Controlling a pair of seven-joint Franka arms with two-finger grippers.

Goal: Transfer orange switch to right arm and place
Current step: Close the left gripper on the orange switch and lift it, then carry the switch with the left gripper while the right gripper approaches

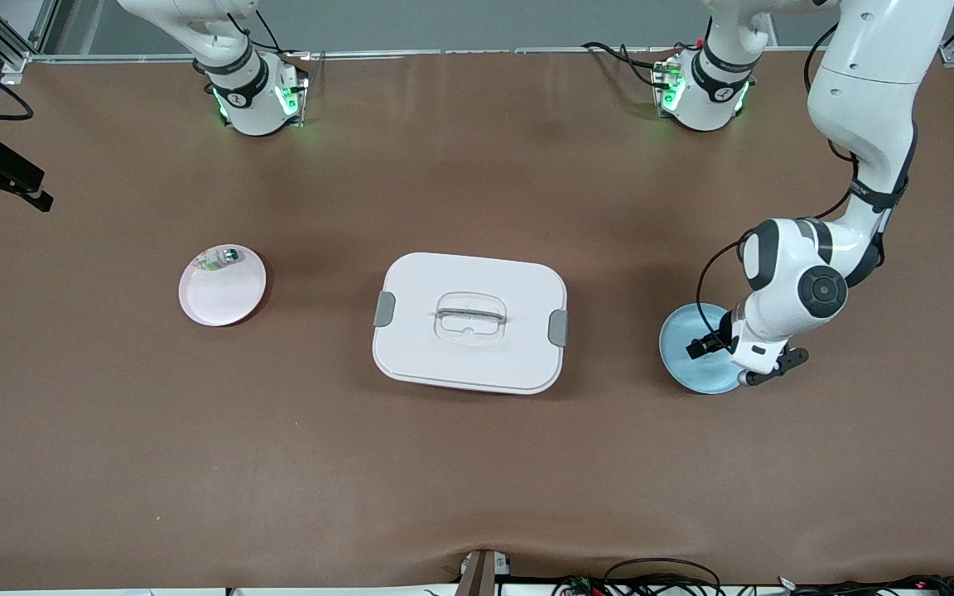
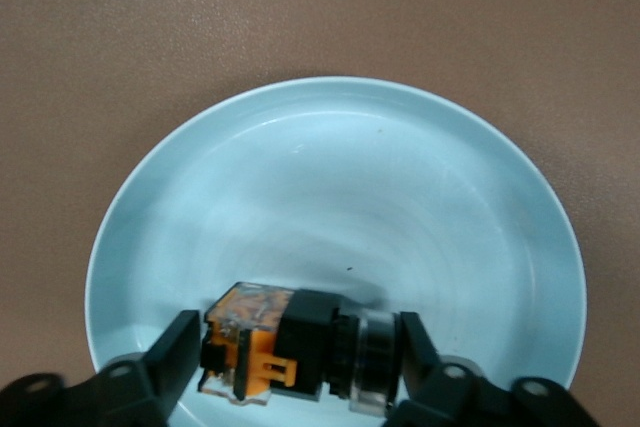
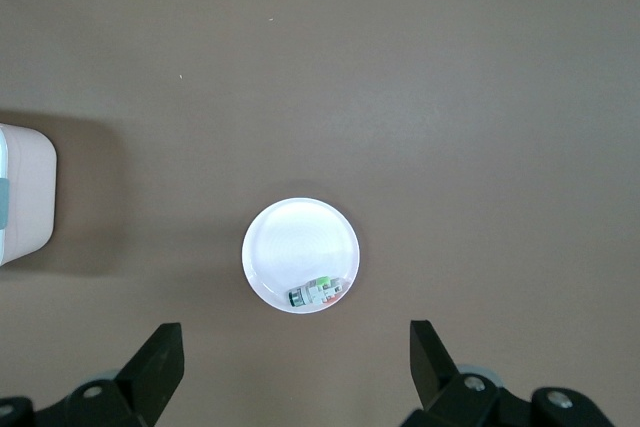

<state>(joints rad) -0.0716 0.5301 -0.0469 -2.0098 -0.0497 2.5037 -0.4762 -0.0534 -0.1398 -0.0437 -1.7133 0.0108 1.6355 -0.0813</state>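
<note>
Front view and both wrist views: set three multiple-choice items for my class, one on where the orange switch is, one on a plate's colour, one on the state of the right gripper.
1. Where is the orange switch?
A. On the blue plate
B. On the white box's lid
C. On the bare table

2. What colour is the plate holding the clear-and-green piece?
A. Blue
B. Pale pink
C. Black

3. How does the right gripper stand?
A. Shut on the green piece
B. Shut on nothing
C. Open, high over the pink plate

Answers:
1. A: the left wrist view shows the switch lying on the blue plate, with the left gripper down around it, a finger at each end.
2. B: in the front view that plate looks pale pink.
3. C: its fingers stand wide apart, with the plate small below.
</note>
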